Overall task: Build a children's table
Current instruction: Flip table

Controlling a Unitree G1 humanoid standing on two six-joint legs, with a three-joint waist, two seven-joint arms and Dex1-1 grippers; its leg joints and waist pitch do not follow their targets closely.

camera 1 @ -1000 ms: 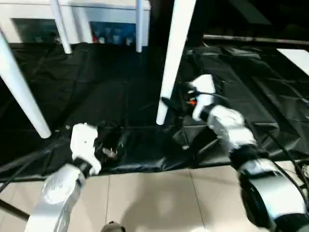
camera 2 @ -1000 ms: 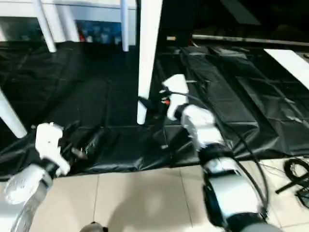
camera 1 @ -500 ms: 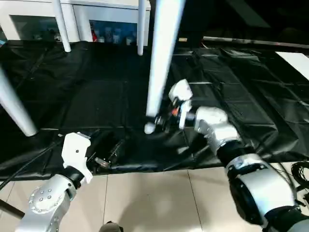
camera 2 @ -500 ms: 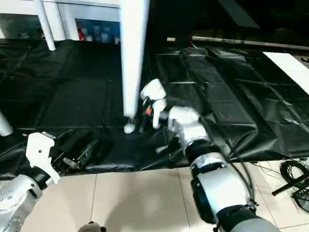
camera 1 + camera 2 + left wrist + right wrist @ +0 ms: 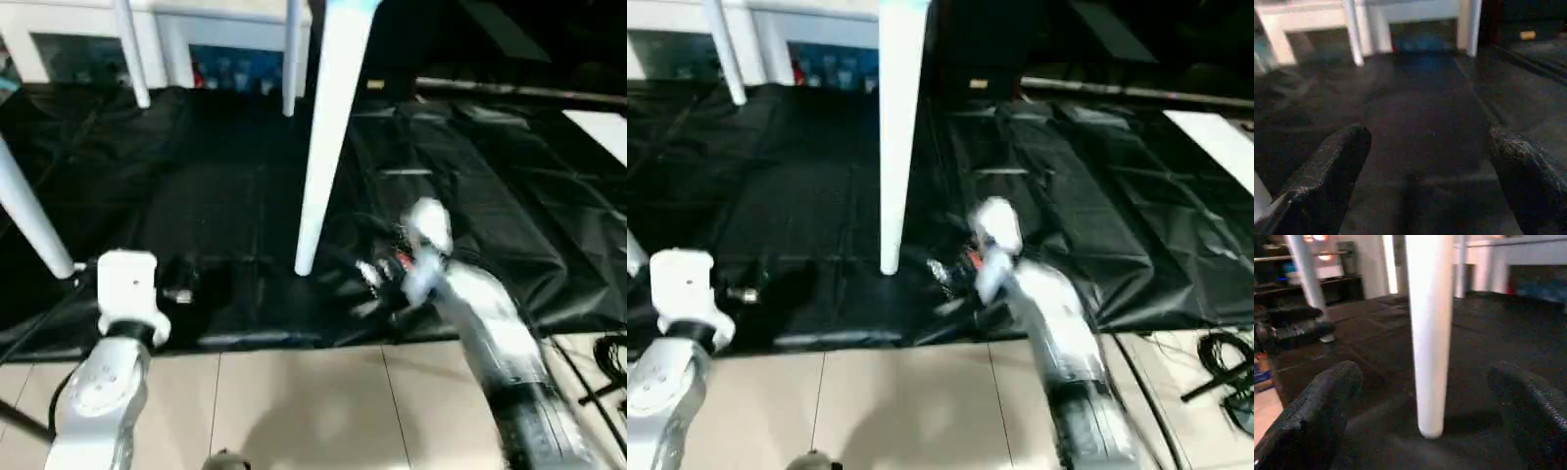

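The right claw [image 5: 1425, 396] is standing wide and empty, its black fingers [image 5: 1317, 406] flanking the nearest white leg [image 5: 323, 147] without touching it. The left claw [image 5: 1425, 181] is also gaping wide, holding nothing, low over the black sheet [image 5: 196, 196]. The children's table is standing on that sheet, legs down.

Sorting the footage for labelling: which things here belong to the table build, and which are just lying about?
Job:
- near table leg
- far table legs
- right gripper

Lying about:
- black floor sheet
- white cabinet
- cables
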